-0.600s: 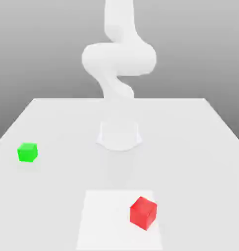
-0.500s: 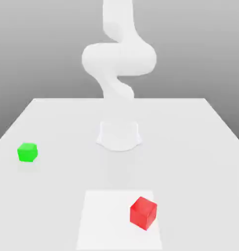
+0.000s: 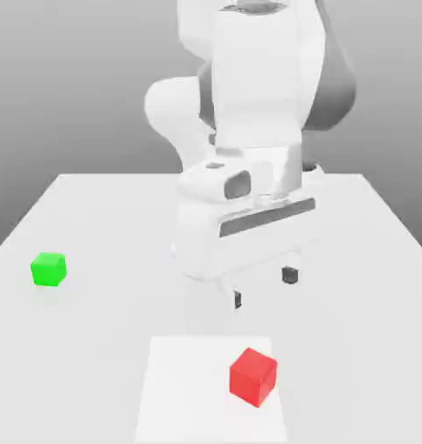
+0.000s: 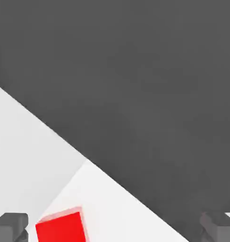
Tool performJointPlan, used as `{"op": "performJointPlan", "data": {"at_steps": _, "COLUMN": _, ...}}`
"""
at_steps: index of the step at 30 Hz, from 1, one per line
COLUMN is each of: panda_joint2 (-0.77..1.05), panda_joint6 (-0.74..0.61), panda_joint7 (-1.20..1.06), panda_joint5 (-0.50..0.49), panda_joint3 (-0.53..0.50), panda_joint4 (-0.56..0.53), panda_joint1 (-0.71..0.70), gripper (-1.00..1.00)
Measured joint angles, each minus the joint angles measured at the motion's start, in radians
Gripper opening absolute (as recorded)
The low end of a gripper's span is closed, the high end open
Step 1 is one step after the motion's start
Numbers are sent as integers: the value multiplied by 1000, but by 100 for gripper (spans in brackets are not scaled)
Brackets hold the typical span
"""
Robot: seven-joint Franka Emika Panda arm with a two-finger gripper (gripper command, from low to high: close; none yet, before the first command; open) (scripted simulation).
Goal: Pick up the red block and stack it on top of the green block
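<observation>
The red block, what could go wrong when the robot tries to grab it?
1. The red block sits turned at an angle, so the open tool might pinch its corners and let it twist or slip.
2. In the hand view the block lies close to one fingertip, not centred, so coming straight down might bump it.
3. The green block is far off, a long carry where a weak grip could drop it.

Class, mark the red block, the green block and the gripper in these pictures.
red block (image 3: 253,376): exterior view, on its front face.
green block (image 3: 48,270): exterior view, on its front face.
gripper (image 3: 263,287): exterior view, midway between the two open fingertips.
</observation>
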Motion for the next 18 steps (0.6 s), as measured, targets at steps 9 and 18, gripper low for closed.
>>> {"op": "performJointPlan", "data": {"at_steps": 9, "panda_joint2": 325, "panda_joint6": 233, "panda_joint7": -142, "panda_joint5": 28, "panda_joint3": 44, "panda_joint4": -27, "panda_joint1": -19, "gripper": 0}}
{"op": "performJointPlan", "data": {"at_steps": 18, "panda_joint2": 315, "panda_joint6": 223, "panda_joint7": -141, "panda_joint5": 25, "panda_joint3": 42, "panda_joint4": -28, "panda_joint1": -17, "gripper": -100}}
